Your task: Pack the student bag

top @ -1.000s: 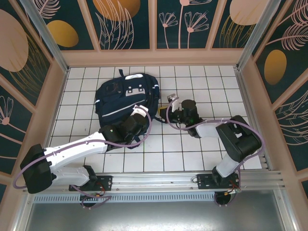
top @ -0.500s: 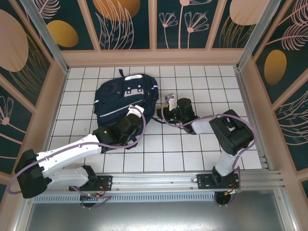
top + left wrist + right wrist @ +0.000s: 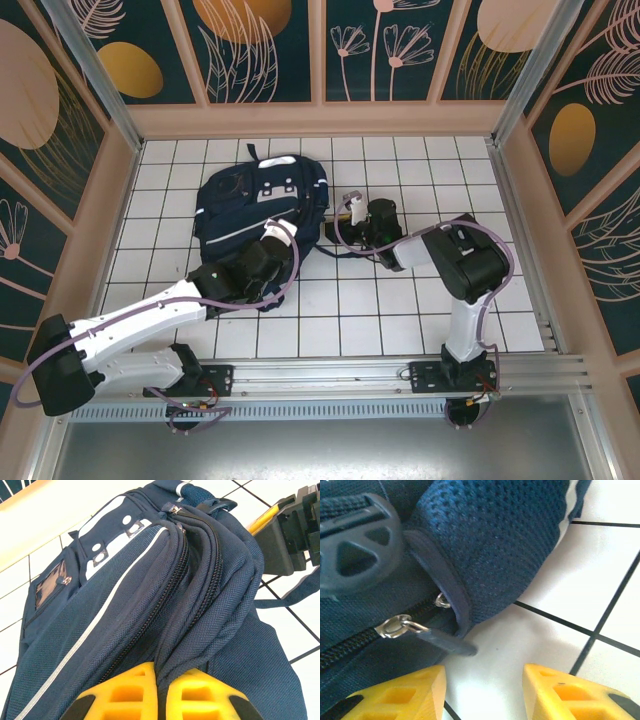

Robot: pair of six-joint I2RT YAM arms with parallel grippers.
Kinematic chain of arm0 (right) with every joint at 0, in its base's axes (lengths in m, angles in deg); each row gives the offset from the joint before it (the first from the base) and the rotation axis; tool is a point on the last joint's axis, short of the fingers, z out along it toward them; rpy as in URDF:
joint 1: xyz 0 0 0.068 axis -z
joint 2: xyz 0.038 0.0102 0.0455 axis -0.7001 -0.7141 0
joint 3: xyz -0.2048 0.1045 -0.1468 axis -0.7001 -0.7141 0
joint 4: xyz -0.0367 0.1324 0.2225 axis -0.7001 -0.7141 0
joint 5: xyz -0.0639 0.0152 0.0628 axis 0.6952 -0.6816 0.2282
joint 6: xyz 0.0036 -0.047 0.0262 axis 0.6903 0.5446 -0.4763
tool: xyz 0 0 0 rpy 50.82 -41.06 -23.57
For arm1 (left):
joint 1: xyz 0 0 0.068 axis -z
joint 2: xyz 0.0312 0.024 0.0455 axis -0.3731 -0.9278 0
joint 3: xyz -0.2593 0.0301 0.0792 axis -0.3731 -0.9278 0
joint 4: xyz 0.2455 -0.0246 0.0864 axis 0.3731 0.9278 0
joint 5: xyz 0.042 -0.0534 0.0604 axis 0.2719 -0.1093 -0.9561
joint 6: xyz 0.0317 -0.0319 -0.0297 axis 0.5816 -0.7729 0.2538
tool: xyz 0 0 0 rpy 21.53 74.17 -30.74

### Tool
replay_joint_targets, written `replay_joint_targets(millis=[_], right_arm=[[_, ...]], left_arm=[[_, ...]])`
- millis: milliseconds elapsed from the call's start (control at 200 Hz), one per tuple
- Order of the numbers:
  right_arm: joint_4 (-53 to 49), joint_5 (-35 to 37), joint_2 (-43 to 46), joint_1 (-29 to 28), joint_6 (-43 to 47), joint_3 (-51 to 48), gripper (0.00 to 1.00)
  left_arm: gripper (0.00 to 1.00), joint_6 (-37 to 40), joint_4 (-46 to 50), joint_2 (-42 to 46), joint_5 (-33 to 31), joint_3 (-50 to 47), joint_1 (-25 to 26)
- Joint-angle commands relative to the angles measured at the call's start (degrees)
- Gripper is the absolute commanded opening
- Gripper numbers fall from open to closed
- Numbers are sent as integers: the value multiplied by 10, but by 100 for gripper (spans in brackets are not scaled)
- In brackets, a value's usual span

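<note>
Pinching a fold of navy fabric, the left gripper has its 2 yellow fingers pressed together on the student bag, with the cloth bunched up between them. Only the front ends of the fingers are in the wrist view; the bottom edge cuts off the rest. From above, that gripper is hidden under the left arm at the bag's near right part, so the pinch cannot be made out there. Beyond the fingers the bag rises in 2 zipped ridges, and a white stripe runs up its face toward pale patches near the top.

The right gripper stands partly spread and holds nothing. Bare white tile lies between its 2 yellow tips, both cropped at the bottom. Just ahead of the tip on that view's left sits a metal zipper pull, its dark tab resting on the tile, close to the finger but apart from it. Behind come a padded mesh strap and a grey buckle cut by the left edge. The zipper's end is hidden under the mesh.

Seen from above, the bag lies flat on the tiled table, left of centre, with the right gripper at its right side.
</note>
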Motion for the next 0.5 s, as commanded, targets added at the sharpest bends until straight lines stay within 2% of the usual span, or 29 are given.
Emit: replay_joint_targets(millis=[0, 365, 495], right_arm=[[44, -41, -13, 1, -10, 22, 45], [61, -78, -38, 0, -11, 45, 57], [62, -82, -47, -4, -14, 59, 55]], left_arm=[[0, -9, -23, 19, -40, 37, -6], [0, -5, -23, 11, -32, 45, -8], [0, -7, -22, 11, -31, 46, -9]])
